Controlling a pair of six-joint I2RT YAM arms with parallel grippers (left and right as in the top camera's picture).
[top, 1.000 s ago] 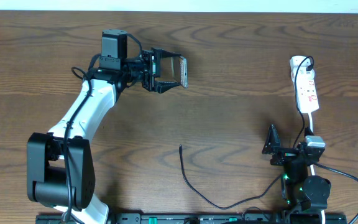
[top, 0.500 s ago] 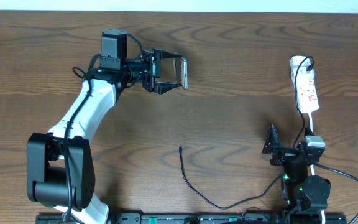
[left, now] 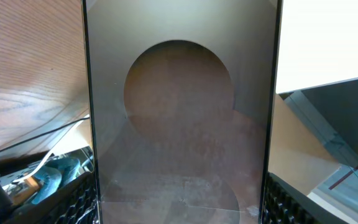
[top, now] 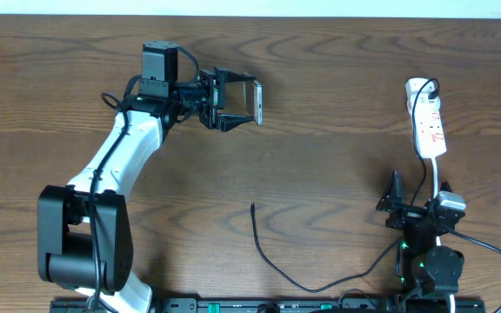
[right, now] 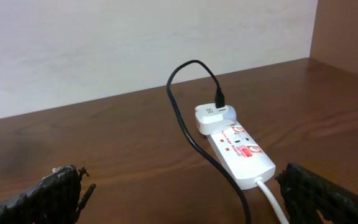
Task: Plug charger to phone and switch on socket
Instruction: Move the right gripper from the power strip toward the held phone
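Observation:
My left gripper point(top: 233, 101) is shut on the phone point(top: 256, 101) and holds it on edge above the table at the upper middle. In the left wrist view the phone point(left: 179, 112) fills the frame between the fingers, a dark brownish slab with a circular ring mark. The charger cable point(top: 272, 261) lies loose on the table, its connector tip point(top: 252, 206) free at the centre bottom. Its plug point(right: 219, 99) sits in the white socket point(top: 428, 122) at the right; the socket also shows in the right wrist view point(right: 238, 149). My right gripper point(top: 407, 209) is open and empty, just below the socket.
The socket's white cord point(right: 272, 199) runs toward my right gripper, next to the black cable point(right: 194, 143). A pale wall stands behind the table's far edge point(right: 135, 93). The left arm's white body point(top: 120, 156) lies across the left side.
My right gripper has shifted a little to the right. The left arm and the phone have not moved.

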